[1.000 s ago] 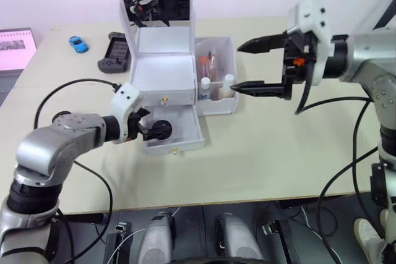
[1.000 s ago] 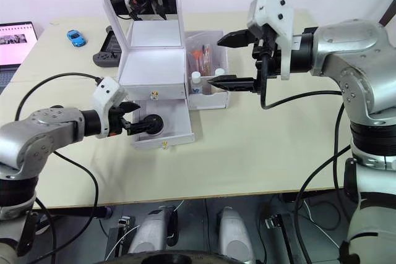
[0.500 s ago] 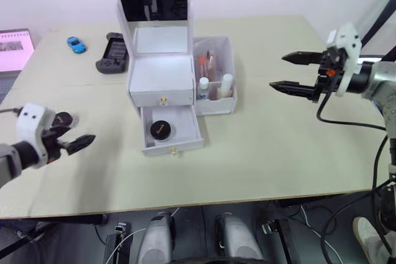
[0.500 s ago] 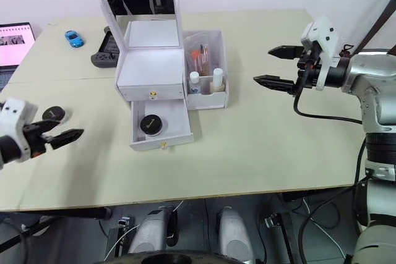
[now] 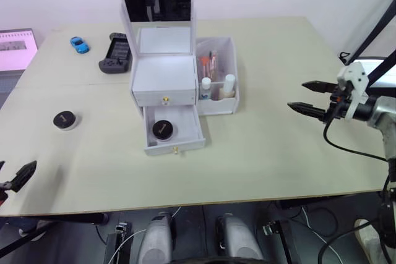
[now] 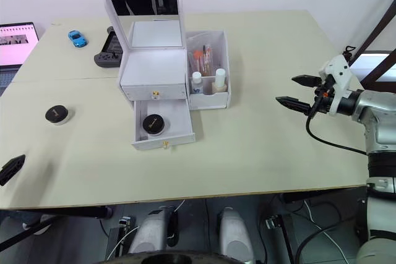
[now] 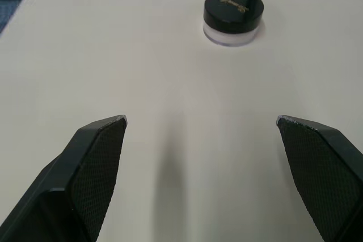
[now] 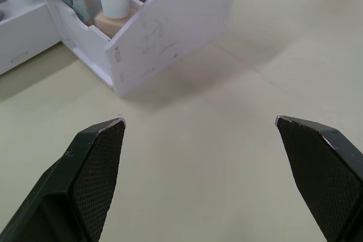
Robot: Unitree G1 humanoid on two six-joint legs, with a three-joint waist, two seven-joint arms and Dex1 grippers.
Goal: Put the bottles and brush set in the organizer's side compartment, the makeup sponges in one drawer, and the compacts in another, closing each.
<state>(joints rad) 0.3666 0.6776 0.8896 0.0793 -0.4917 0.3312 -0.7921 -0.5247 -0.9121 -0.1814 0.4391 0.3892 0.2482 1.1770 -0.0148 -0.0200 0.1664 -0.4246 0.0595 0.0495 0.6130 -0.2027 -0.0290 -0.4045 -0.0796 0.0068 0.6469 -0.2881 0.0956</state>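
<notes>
The white organizer [image 5: 163, 77] stands mid-table with its mirror lid up. Its upper drawer is shut; the lower drawer [image 5: 174, 135] is pulled out with one black compact [image 5: 162, 128] inside. A second compact [image 5: 64, 119] sits on the table far to the left, and it lies ahead of my open, empty left gripper [image 7: 201, 119], well apart from it. The side compartment [image 5: 218, 100] holds both bottles [image 5: 205, 86] and the brush set [image 5: 209, 64]. My right gripper [image 5: 297, 94] hovers open and empty, right of the organizer. The makeup sponges are out of view.
A blue toy car [image 5: 78, 44] and a black game controller [image 5: 115, 60] lie behind the organizer on the left. A laptop with a pink screen [image 5: 15, 47] sits at the far left edge. Open tabletop [image 5: 260, 146] stretches in front of and right of the organizer.
My left gripper has left a compact in the open lower drawer and pulled back to the near left table edge. My right gripper has drawn away rightward from the side compartment.
</notes>
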